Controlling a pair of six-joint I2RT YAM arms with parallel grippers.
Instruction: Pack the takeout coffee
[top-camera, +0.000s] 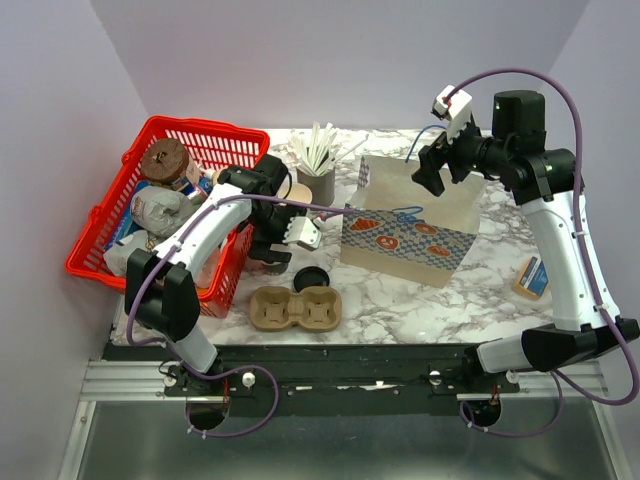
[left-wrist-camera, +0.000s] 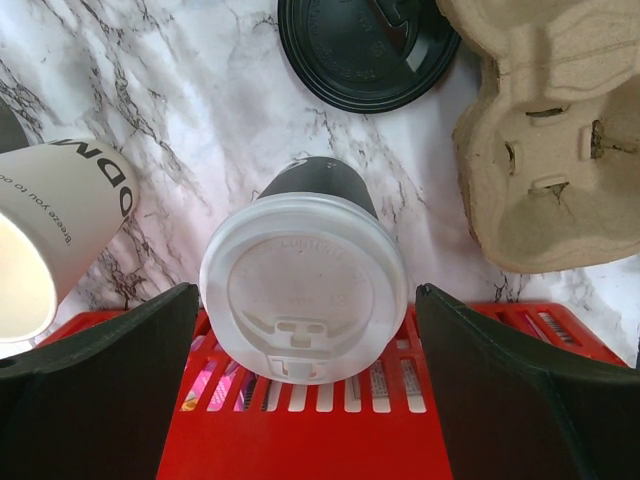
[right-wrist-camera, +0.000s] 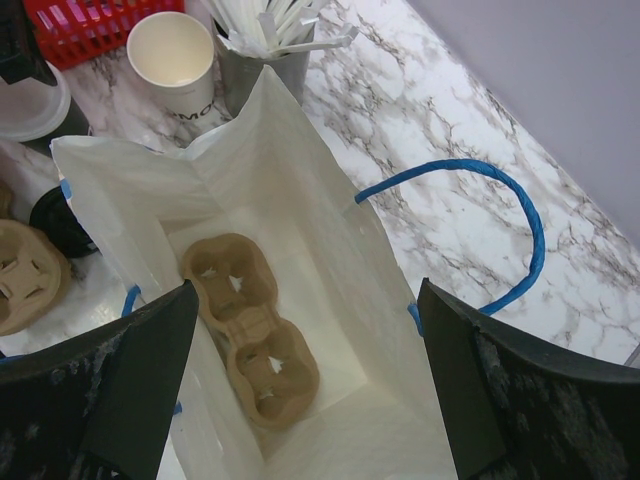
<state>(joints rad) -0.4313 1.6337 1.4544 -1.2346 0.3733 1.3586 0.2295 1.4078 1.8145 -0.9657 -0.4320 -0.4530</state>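
Note:
The takeout coffee (left-wrist-camera: 300, 280), a dark cup with a white lid, stands upright on the marble beside the red basket. My left gripper (left-wrist-camera: 305, 300) is open and straddles the lid, one finger on each side with only thin gaps. In the top view the left gripper (top-camera: 270, 258) covers the cup. The right wrist view catches the lid (right-wrist-camera: 30, 105) at its left edge. My right gripper (right-wrist-camera: 307, 295) is open and hangs over the mouth of the white paper bag (right-wrist-camera: 330, 250), empty. A cardboard cup carrier (right-wrist-camera: 250, 330) lies at the bag's bottom.
The red basket (top-camera: 160, 210) of packets fills the left. A cream paper cup (left-wrist-camera: 60, 230) stands upright by the coffee. A black lid (left-wrist-camera: 365, 50) and a second cup carrier (left-wrist-camera: 550, 150) sit near the front edge. A straw holder (top-camera: 316, 170) stands behind; a small packet (top-camera: 531, 277) lies right.

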